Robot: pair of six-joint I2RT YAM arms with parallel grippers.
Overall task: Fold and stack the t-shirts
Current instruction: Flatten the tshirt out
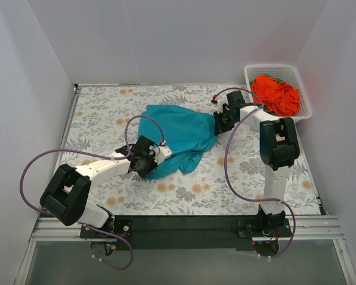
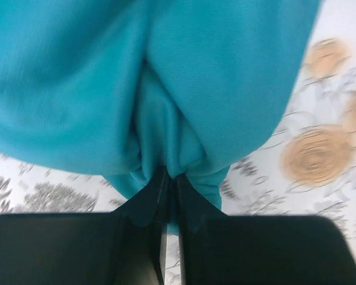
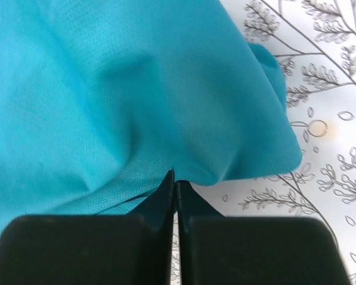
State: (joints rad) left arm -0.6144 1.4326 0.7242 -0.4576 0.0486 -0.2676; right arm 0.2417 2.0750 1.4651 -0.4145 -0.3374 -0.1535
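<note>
Top external view: a teal shirt lies crumpled near the middle of the flower-print table, pinched at two edges. The left gripper is clamped on the shirt's near-left edge. The right gripper grips its right edge, on the side toward the basket.

Left wrist view: the two black fingers meet tightly on a bunched fold of teal cloth, which rises in gathers from their tips.

Right wrist view: that arm's fingers are pressed together with a thin edge of the shirt caught between them, and the table shows to the right.

An orange shirt sits heaped in the white basket at the table's far right corner, well apart from the teal one.
</note>
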